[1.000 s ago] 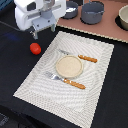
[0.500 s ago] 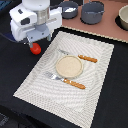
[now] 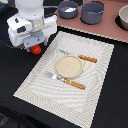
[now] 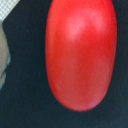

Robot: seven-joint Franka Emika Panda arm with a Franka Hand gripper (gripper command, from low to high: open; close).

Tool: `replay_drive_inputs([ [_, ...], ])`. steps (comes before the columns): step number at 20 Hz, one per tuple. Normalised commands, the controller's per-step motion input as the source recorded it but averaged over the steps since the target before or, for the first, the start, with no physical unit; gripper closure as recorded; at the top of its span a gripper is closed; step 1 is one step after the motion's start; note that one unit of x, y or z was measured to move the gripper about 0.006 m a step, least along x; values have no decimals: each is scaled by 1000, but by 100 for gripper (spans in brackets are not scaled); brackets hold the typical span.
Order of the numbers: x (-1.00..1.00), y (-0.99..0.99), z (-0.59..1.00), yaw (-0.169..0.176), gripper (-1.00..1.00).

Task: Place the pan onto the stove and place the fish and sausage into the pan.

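The sausage [image 3: 36, 49] is a small glossy red-orange piece that lies on the black table [image 3: 107, 95], at the exterior view's left, just beside the left edge of the striped placemat [image 3: 95, 65]. In the wrist view the sausage [image 4: 80, 52] fills most of the picture: it is a smooth oval, red with a soft pale shine on its upper part, and it rests on the dark surface.

The white gripper [image 3: 33, 46] hangs directly above the sausage and hides its upper part in the exterior view. The fingers show in the exterior view, and the claw is wide open, but I cannot tell if it touches the sausage.

To the right, in the middle of the placemat, stands a round beige plate [image 3: 69, 66]. A fork [image 3: 64, 80] with an orange handle lies just beside the plate on its near side, and another utensil [image 3: 80, 56] with an orange handle lies beside it on the far side.

At the back lies the pinkish-brown stove [image 3: 107, 27]. On it stands the small blue-grey pan [image 3: 68, 8], with something white inside; I cannot tell what it is. Near it, to the right, stands a larger grey pot [image 3: 92, 12]. At the right edge of the exterior view a pale round bowl [image 3: 123, 19] is cut off by the frame.
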Motion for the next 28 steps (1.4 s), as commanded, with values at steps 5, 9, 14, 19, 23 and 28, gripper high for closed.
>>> replay_drive_inputs([
  [5, -111, 46, -199, -53, 100],
  [9, -55, 79, -151, -50, 100],
  [14, -113, 85, -205, -49, 100],
  [19, -135, 91, -234, -45, 100],
  [23, -87, 81, -55, -33, 100],
  [28, -3, 331, 885, -25, 100],
])
